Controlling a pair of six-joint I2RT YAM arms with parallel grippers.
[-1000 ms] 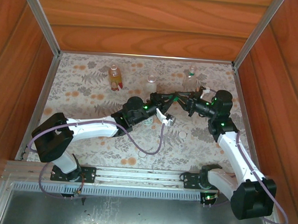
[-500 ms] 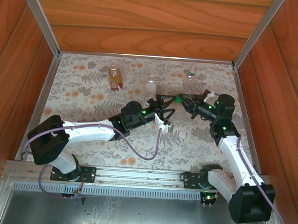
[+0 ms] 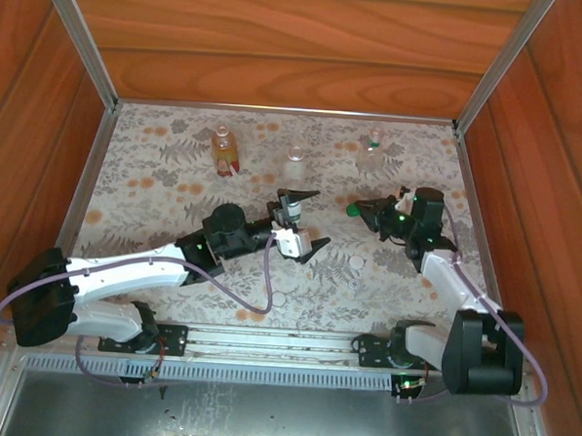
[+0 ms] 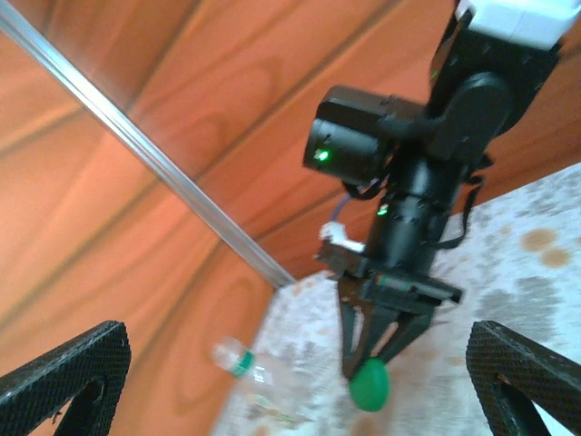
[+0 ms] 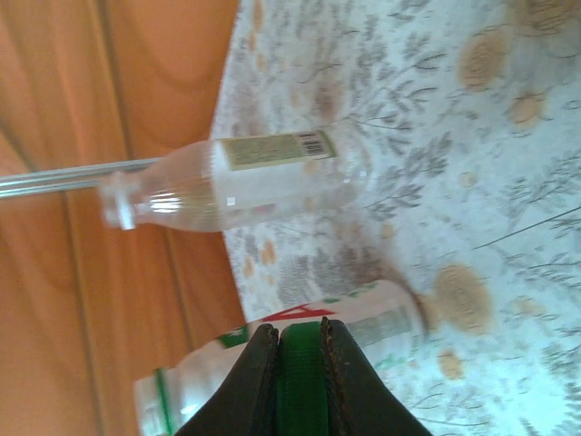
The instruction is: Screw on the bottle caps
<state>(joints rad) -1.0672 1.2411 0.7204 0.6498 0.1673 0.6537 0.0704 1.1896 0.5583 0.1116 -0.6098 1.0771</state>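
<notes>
Seen from above, two loose caps lie on the flower-patterned table (image 3: 146,191), nearest the arm bases. The near white cap (image 3: 279,299) lies toward the left arm, and the second white cap (image 3: 357,263) lies a little farther in, toward the right arm.

Beyond them, mid-table, the left gripper (image 3: 308,222) is released, its black fingers spread wide with nothing between them. In the left wrist view those fingers (image 4: 64,381) sit far apart at the bottom corners of the frame.

Just to its right, but apart from it, the right gripper (image 3: 358,208) points toward the left gripper and is clenched on the dark green cap (image 3: 353,209). The right wrist view shows the cap (image 5: 300,381) pinched edge-on between the two fingers (image 5: 261,363). The left wrist view shows it (image 4: 369,385) at the very tips of the right gripper (image 4: 368,368), held clear of the table.

Farthest away, three bottles stand upright in a row near the back wooden wall (image 3: 298,82). They are the amber bottle (image 3: 222,148) at left, the clear bottle (image 3: 295,162) in the middle, and the pale bottle with green and red print (image 3: 373,152) at right, well behind the held cap.
</notes>
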